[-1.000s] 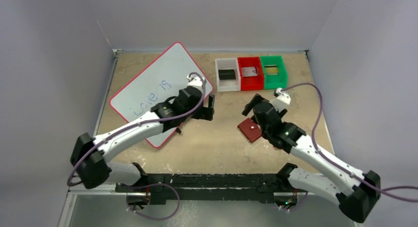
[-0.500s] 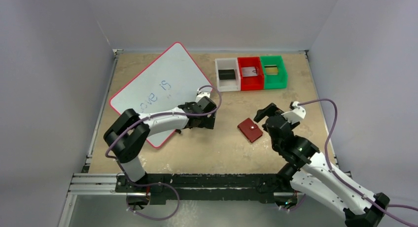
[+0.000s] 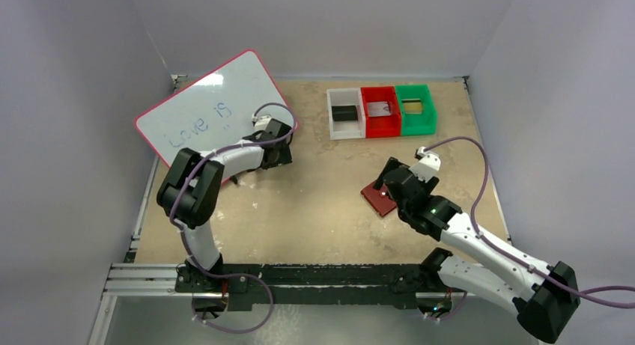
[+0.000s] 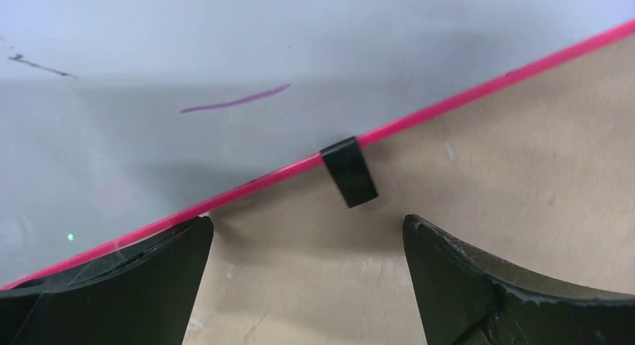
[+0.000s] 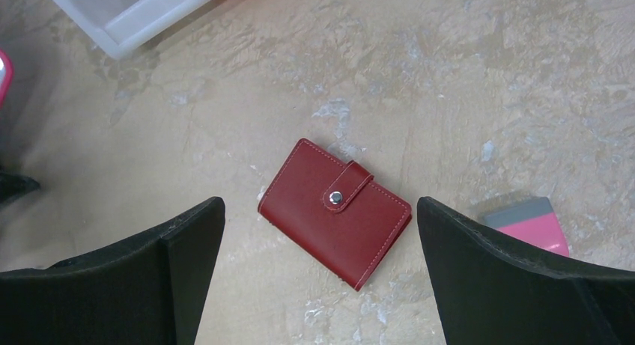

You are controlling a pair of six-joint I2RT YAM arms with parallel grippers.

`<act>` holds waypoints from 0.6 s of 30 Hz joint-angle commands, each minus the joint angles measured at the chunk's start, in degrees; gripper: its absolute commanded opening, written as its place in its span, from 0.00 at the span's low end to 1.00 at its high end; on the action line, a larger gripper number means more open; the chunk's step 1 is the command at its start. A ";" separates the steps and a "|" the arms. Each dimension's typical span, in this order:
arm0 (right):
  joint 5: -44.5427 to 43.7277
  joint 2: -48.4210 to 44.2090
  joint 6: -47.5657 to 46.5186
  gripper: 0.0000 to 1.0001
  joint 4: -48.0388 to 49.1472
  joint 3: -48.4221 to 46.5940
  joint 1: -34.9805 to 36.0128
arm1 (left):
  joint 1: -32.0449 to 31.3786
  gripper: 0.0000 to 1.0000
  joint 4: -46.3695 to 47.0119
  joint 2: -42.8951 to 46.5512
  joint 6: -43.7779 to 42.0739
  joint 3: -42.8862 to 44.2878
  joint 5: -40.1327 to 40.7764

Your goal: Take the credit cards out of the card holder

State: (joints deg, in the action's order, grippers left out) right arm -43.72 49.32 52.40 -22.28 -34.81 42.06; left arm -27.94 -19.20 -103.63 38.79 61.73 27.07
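Holder (image 5: 335, 212) snapped closed, between spread empty fingers of right gripper (image 5: 320, 206); cards (image 3: 344, 113) apparently already in bins (image 3: 346, 132); left gripper (image 4: 307, 224) spread, empty.

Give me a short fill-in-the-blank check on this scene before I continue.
1. The card holder is ___, its snap fastened.
2. The right tool above it is ___, holding nothing.
3. The red bin stands between the white bin and the ___ one.
Missing words: closed; open; green.
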 commanded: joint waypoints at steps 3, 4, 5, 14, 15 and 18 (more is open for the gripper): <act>4.36 2.31 -5.02 1.00 6.68 -2.24 -1.87 | 4.76 1.00 0.54 -5.06 -2.15 7.17 2.20; 5.71 2.96 -5.79 1.00 7.42 -2.21 -2.92 | 5.42 1.00 1.00 -5.70 -2.61 7.89 1.67; 7.70 3.61 -7.39 1.00 8.47 -2.24 -4.68 | 5.93 1.00 1.24 -6.39 -3.15 8.85 1.22; 21.82 18.98 -23.03 1.00 17.03 -12.90 -18.59 | 9.54 1.00 0.94 -8.80 -3.96 13.77 0.44; 22.87 22.06 -24.25 1.00 17.40 -15.17 -20.00 | 9.98 1.00 0.56 -8.90 -3.57 14.19 0.95; 25.29 31.04 -28.74 1.00 17.78 -24.25 -22.16 | 10.56 1.00 -0.13 -8.68 -4.08 14.81 -0.35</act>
State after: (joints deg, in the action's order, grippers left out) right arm -23.18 72.53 32.25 -9.13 -48.60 22.44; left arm -18.98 -19.62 -112.57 36.21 73.80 26.28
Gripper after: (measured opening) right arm 0.998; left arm 0.998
